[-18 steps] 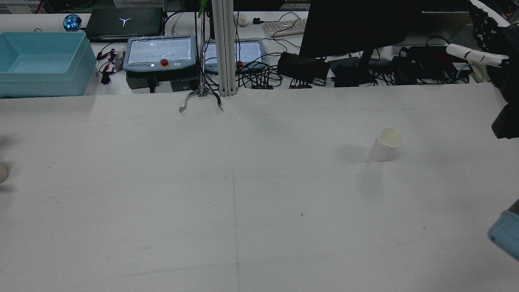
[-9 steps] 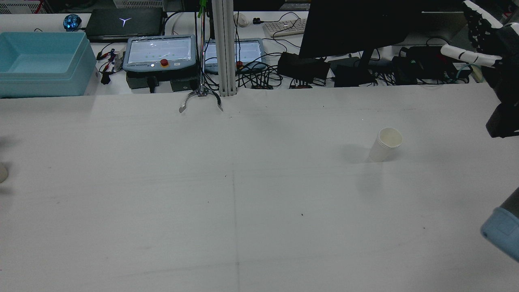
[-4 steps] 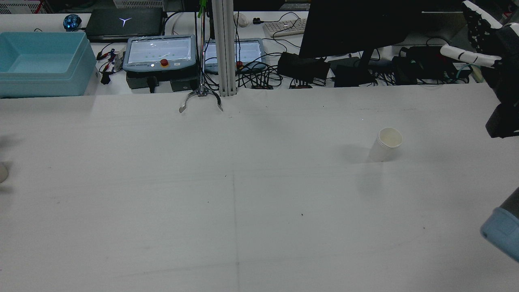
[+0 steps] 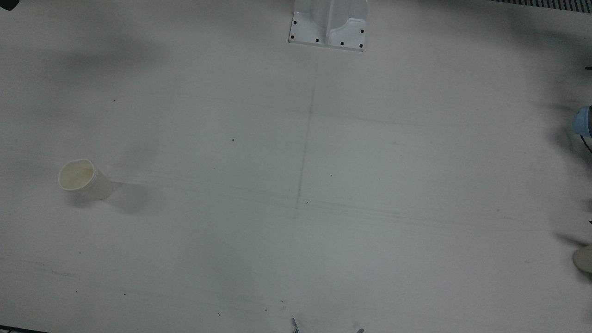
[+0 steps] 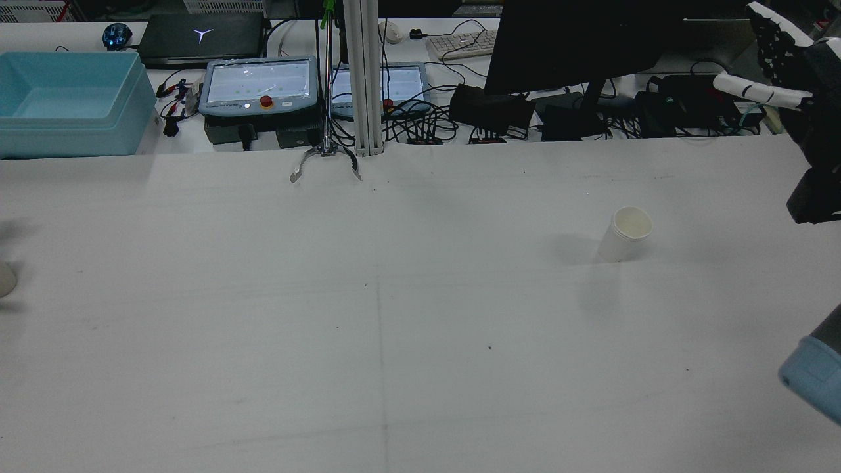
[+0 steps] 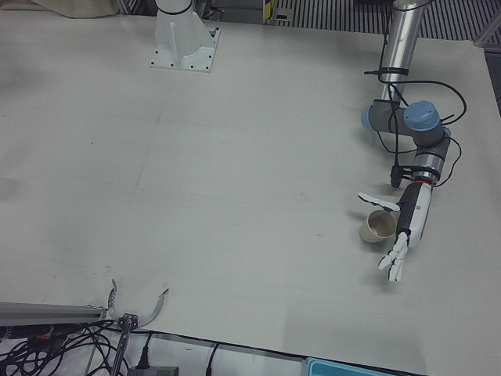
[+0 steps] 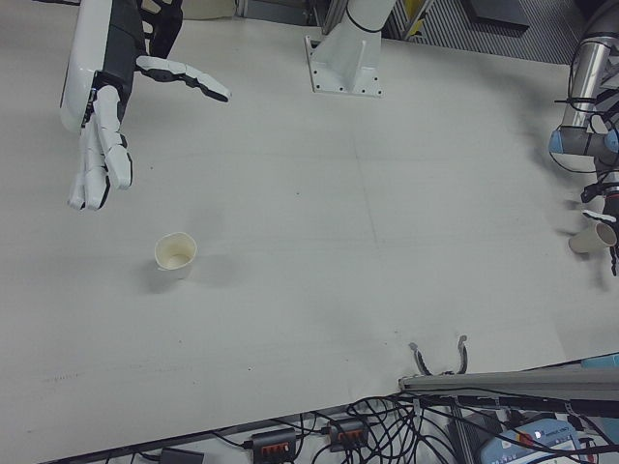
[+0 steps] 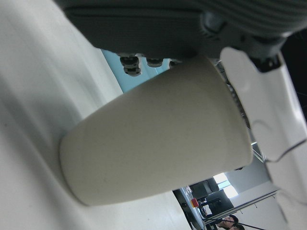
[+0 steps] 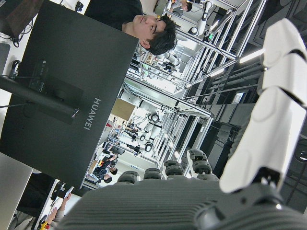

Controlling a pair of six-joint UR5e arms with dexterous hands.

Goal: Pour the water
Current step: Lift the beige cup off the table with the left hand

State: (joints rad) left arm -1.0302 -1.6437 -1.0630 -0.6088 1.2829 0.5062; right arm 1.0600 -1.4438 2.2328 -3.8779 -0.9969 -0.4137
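Two paper cups stand on the table, both plain, off-white and matte, tapering toward the base. The one on the left side (image 6: 380,226) stands upright near the table's outer edge, its rolled rim and pale hollow showing in the left-front view. The left hand (image 6: 405,228) hangs right beside it, white segmented fingers (image 6: 392,262) stretched out and pointing down past the cup's far side, thumb held out over the rim. In the left hand view the cup's smooth wall fills the picture next to the palm, but I cannot tell whether any finger actually presses on it; it sits on the table, not lifted.

The second cup (image 7: 175,255) stands upright by itself on the right half, casting a soft shadow. The right hand (image 7: 102,97) is raised well above and behind it, fingers spread and straight, holding nothing.

The table (image 5: 394,328) is covered in a flat, dull white sheet, faintly creased with a seam down the middle. Between the two cups lies a wide bare stretch. Beyond the far edge, a monitor (image 5: 571,46), control tablets (image 5: 259,85), tangled cables and a light blue bin (image 5: 66,102) crowd the bench.
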